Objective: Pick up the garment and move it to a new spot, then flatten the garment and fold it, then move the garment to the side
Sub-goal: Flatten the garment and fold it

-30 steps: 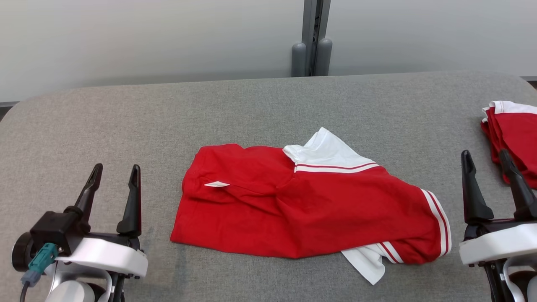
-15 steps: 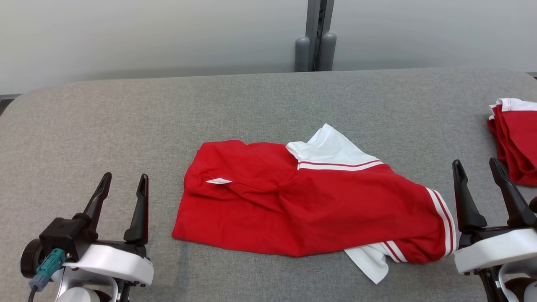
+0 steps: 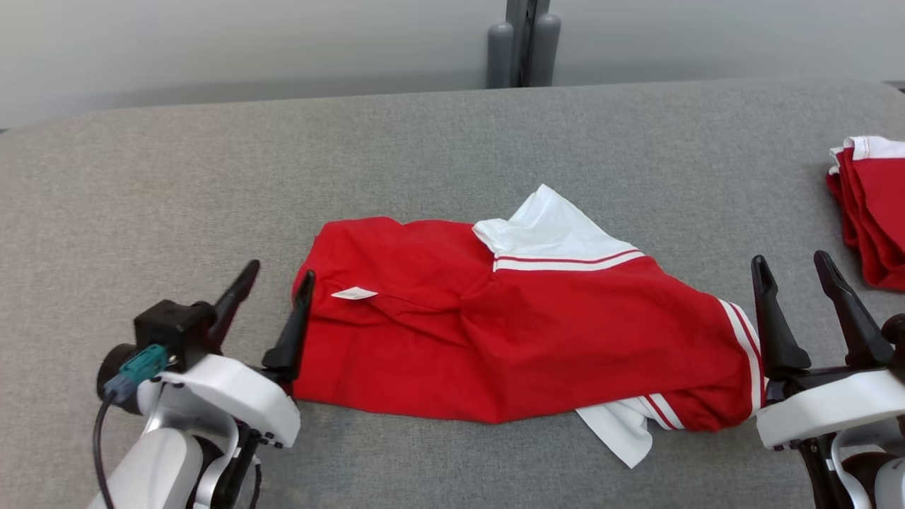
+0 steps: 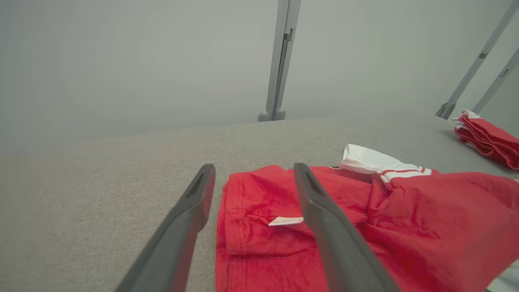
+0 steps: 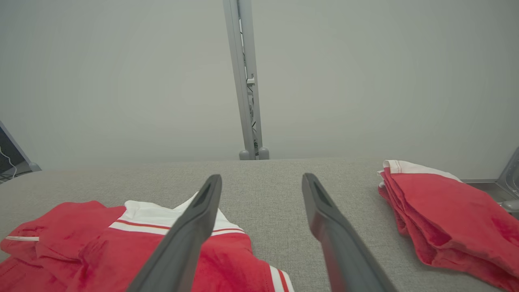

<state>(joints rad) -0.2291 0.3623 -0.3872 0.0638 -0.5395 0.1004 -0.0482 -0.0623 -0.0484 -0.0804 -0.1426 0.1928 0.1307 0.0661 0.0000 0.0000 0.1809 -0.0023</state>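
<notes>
1. The left gripper [image 3: 281,271] sits low by the table's [image 3: 141,177] near-left part. Its fingers slant toward the far right and are spread wide with nothing held. Its inner finger reaches the garment's [image 3: 523,339] left hem, but whether it touches is unclear.
2. In the left wrist view, that hem lies between the left gripper's [image 4: 254,166] fingers.
3. The right gripper [image 3: 790,257] is near the table's near-right part, fingers pointing at the far edge, spread and empty, just beside the garment's striped right end.
4. The garment lies mid-table, stretched left to right and rumpled. It is red, with white panels, red-and-white stripes, and a white tag [image 3: 353,293] near its left end.
5. A folded red stack [image 3: 873,212] rests at the right edge.
6. A grey post [image 3: 522,42] stands behind the far edge.
</notes>
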